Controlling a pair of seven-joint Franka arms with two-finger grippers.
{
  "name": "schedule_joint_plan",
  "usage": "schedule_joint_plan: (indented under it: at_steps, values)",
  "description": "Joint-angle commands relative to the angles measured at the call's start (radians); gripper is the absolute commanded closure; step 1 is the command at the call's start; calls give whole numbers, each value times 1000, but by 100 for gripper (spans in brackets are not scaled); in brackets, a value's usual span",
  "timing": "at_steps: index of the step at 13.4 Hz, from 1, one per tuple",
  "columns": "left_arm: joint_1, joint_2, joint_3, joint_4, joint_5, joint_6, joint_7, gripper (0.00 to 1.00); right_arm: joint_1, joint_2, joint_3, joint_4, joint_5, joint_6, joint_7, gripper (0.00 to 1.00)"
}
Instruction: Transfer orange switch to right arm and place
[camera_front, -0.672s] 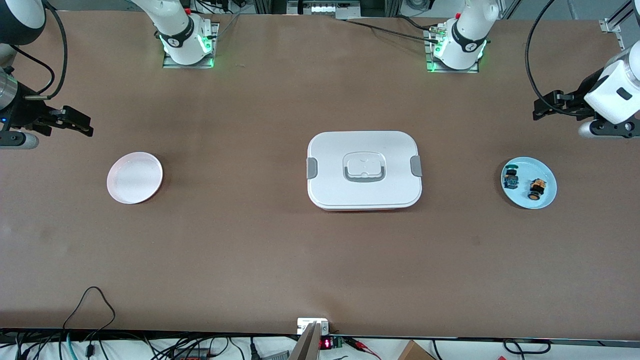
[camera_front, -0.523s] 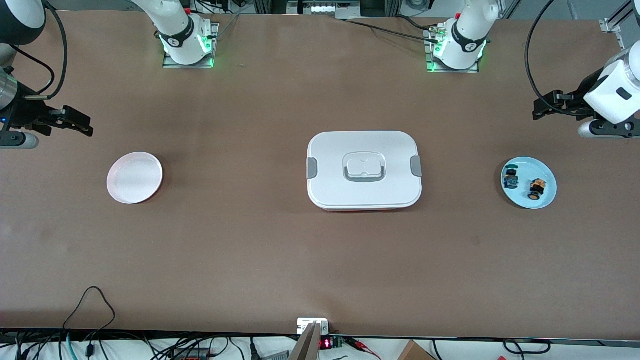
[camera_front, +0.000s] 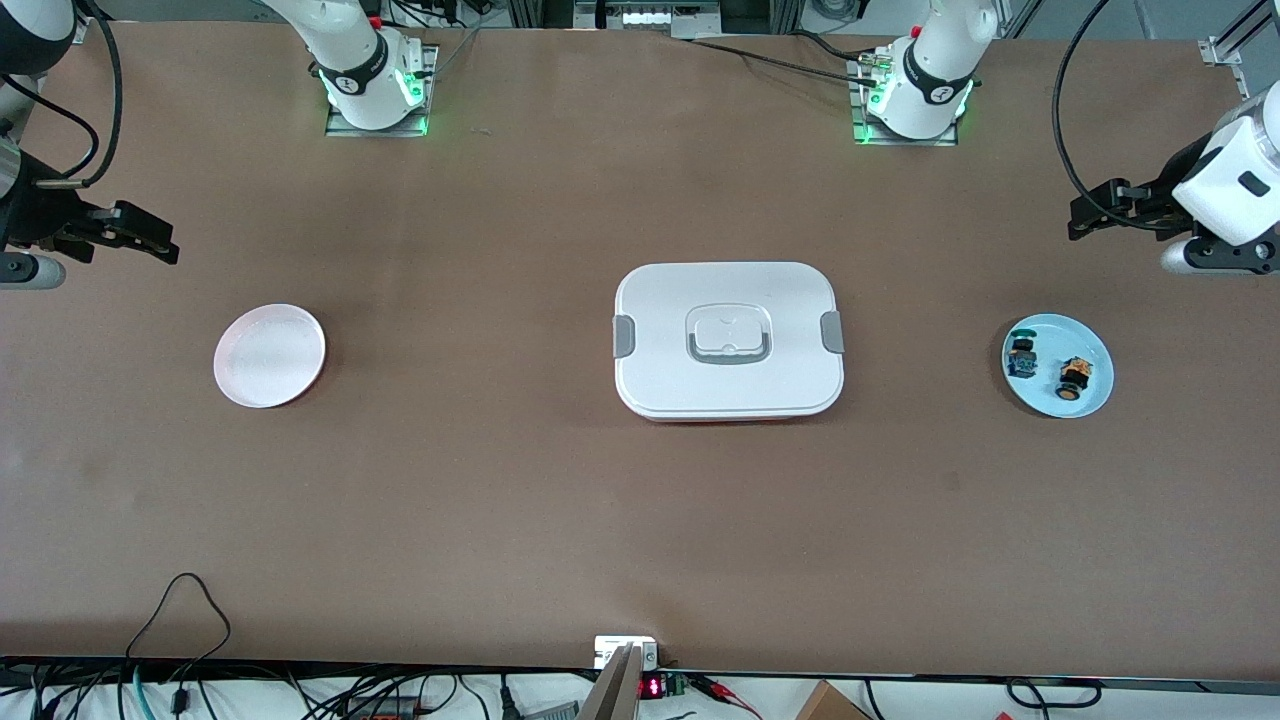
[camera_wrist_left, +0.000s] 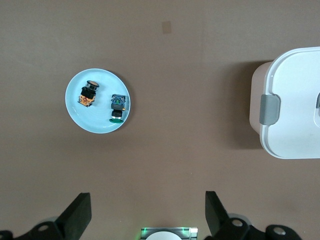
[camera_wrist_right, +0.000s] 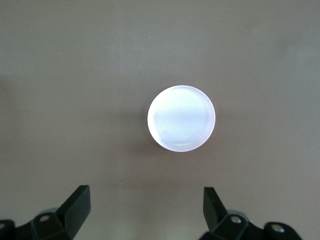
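Orange switch (camera_front: 1074, 376) is lying on the pale blue plate (camera_front: 1092, 343) toward the left arm's end of the desk, at four o'clock from the blue-green switch (camera_front: 1021, 357). Nothing is started: left hand (camera_front: 1092, 214) and right hand (camera_front: 140, 236) are hovering wide open, empty. Pickup, handover, placing are all remaining.

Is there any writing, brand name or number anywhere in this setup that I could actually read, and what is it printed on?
Nothing can be read with certainty.
White marks on the dark bands of both robot bases: too small to read.
Red lit digits on the small display at the table's near edge: too blurred to read.
White lidded box, blue plate, pink plate, orange switch, blue-green switch: no readable text.
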Motion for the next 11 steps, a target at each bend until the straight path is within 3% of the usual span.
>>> schedule_joint_plan:
  at_steps: [1, 11]
  values:
    - [7, 30, -5, 46, -8, -28, 10, 0, -3, -5, 4, 6, 4, -17, 6, 0]
    - [7, 31, -11, 38, -7, -55, 8, 0, -13, 4, -4, 8, -1, 2, 10, 0]
